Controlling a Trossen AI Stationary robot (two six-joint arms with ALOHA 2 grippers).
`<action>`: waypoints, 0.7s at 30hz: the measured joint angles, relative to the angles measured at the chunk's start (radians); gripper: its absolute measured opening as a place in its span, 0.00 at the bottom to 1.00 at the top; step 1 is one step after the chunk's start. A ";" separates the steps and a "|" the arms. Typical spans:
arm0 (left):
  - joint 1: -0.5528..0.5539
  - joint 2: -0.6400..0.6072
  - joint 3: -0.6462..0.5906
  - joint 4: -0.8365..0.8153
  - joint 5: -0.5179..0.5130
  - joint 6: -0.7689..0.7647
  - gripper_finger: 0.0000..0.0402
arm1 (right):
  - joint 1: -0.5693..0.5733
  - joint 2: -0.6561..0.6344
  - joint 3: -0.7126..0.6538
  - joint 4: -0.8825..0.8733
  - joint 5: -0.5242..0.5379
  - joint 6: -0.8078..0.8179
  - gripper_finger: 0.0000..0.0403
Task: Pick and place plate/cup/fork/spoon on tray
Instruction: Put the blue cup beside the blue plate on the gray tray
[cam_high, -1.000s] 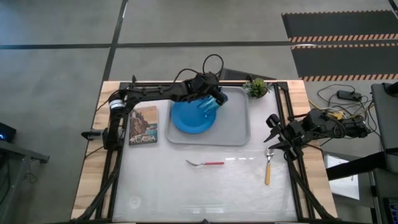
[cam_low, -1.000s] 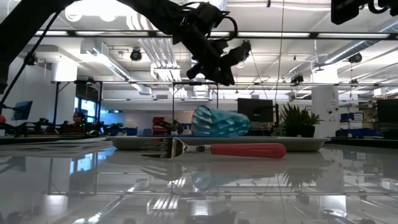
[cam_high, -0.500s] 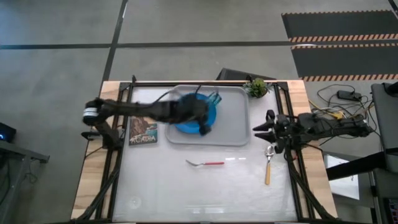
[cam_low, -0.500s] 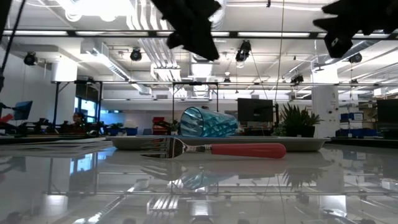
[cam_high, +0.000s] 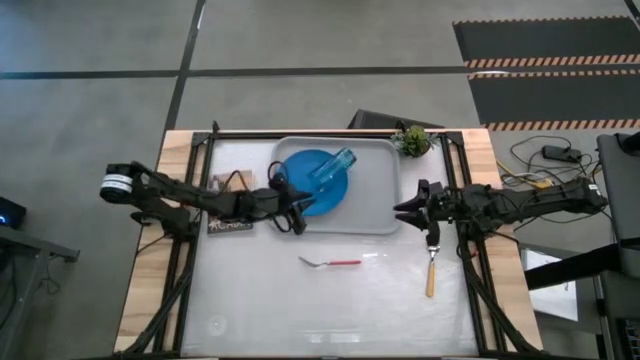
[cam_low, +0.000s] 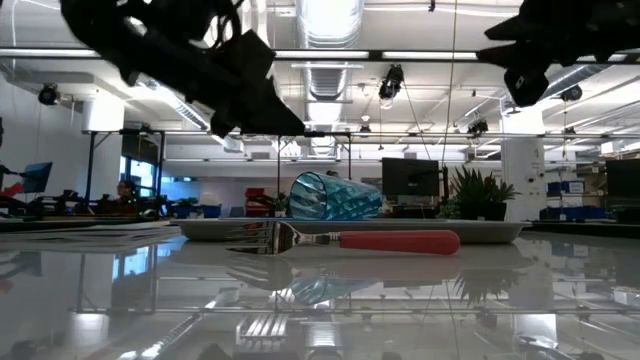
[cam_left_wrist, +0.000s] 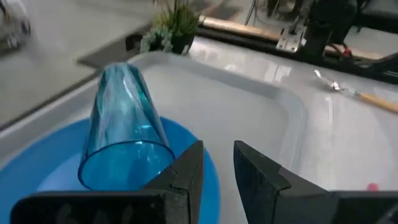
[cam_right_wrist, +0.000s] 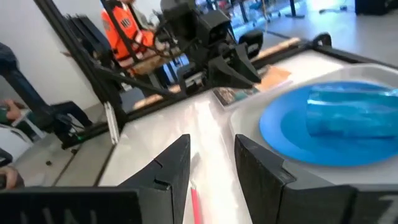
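Note:
The teal cup (cam_high: 335, 165) lies on its side on the blue plate (cam_high: 305, 190), which sits in the left half of the grey tray (cam_high: 375, 195). The cup's mouth (cam_left_wrist: 124, 163) faces my left gripper. My left gripper (cam_high: 297, 213) is open and empty, over the tray's near left part, above the table. My right gripper (cam_high: 404, 210) is open and empty at the tray's right rim, above the table. The pink-handled fork (cam_high: 331, 262) lies on the table near of the tray. The orange-handled spoon (cam_high: 431, 271) lies near of my right gripper.
A small green plant (cam_high: 412, 140) stands at the tray's far right corner. The ACADIA card (cam_high: 228, 222) lies left of the tray, partly under my left arm. A person in orange (cam_right_wrist: 124, 31) shows beyond the table. Open table lies near of the fork.
My left gripper has drawn back over the plate toward the table's left and near edge. The cup still lies on its side on the plate. My right gripper has moved left toward the tray's right rim.

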 joint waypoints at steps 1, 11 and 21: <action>0.000 0.013 -0.029 0.070 0.000 0.017 0.18 | 0.000 0.004 0.000 0.002 0.000 0.000 0.28; 0.007 0.207 -0.045 0.239 -0.063 0.067 0.31 | -0.002 0.012 0.008 0.015 0.000 -0.009 0.28; 0.074 0.295 0.022 0.239 -0.119 -0.108 0.50 | -0.002 0.012 0.009 0.010 0.000 -0.023 0.28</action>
